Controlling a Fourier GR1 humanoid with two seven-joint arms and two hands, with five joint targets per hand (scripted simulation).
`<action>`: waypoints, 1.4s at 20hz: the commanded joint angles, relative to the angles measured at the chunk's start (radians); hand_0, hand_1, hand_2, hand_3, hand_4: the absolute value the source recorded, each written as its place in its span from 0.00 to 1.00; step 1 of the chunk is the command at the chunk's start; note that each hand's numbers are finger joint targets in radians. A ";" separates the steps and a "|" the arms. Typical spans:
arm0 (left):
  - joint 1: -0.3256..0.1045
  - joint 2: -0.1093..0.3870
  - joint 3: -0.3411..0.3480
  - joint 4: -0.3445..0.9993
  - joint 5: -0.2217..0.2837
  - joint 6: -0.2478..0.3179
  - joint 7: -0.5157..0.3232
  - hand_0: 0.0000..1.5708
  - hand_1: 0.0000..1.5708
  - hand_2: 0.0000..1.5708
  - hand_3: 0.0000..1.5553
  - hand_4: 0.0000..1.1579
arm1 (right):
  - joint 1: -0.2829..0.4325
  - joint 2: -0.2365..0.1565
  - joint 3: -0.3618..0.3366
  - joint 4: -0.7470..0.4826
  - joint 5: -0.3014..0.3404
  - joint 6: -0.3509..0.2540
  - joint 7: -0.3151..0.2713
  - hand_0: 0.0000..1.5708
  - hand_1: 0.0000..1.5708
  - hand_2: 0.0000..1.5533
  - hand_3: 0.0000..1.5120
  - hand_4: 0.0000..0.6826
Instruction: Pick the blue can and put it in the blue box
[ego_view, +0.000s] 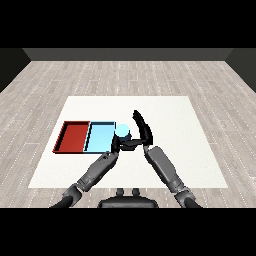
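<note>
Right now the risk sits close in, where your two forearms converge. The left robot hand (121, 143) is curled round the blue can (123, 131), and the can stands just at the blue tray's (99, 137) right edge, apparently not yet inside it; whether its base rests on the surface (190, 150) or is lifted I cannot tell. If you let go at this spot, I judge the can could catch the tray's rim and tip, or end up beside the tray instead of in it. Carry it further to the left of the hand's present spot before opening.

Your right robot hand (142, 125) is just to the right of the can, its fingers stretched straight and pointing away from you, holding nothing. It looks very near the left hand, perhaps touching; a careless swing could knock the can or the wrist.

Beyond the left hand, to its left, the blue tray lies with the red tray (72, 136) directly alongside it. Overshooting leftward would put the can in the wrong tray.
</note>
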 joint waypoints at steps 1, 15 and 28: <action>-0.036 -0.009 0.037 0.041 0.029 0.006 -0.012 1.00 1.00 1.00 0.96 0.99 | 0.022 -0.030 -0.097 -0.104 -0.095 0.069 0.019 0.00 0.00 0.00 0.00 0.00; -0.044 0.200 0.222 0.056 -0.042 -0.070 0.037 1.00 1.00 1.00 0.95 0.97 | 0.268 -0.169 -0.302 -0.438 -0.211 0.142 0.034 0.00 0.00 0.00 0.00 0.00; -0.288 0.231 0.329 0.605 -0.095 -0.115 0.220 1.00 1.00 1.00 0.94 0.88 | 0.238 -0.146 -0.350 -0.256 -0.195 0.159 -0.014 0.00 0.00 0.00 0.00 0.00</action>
